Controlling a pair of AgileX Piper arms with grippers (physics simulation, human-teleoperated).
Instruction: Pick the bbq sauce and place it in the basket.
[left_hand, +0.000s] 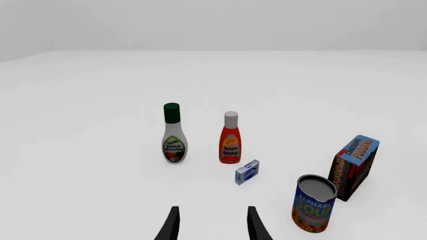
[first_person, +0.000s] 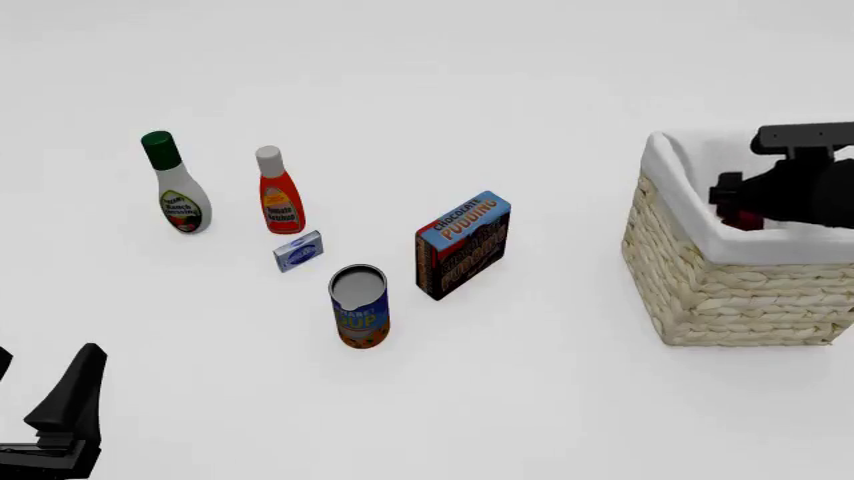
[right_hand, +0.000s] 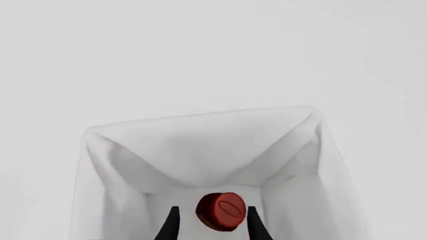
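Woven straw-coloured basket (first_person: 727, 290) with white lining stands at the right edge of the table (first_person: 534, 400). Over its opening hangs the right gripper (right_hand: 211, 220); the red cap of the bbq sauce (right_hand: 221, 211) sits between its fingers, which are open. At the near left corner, the left gripper (left_hand: 211, 222) is open and empty.
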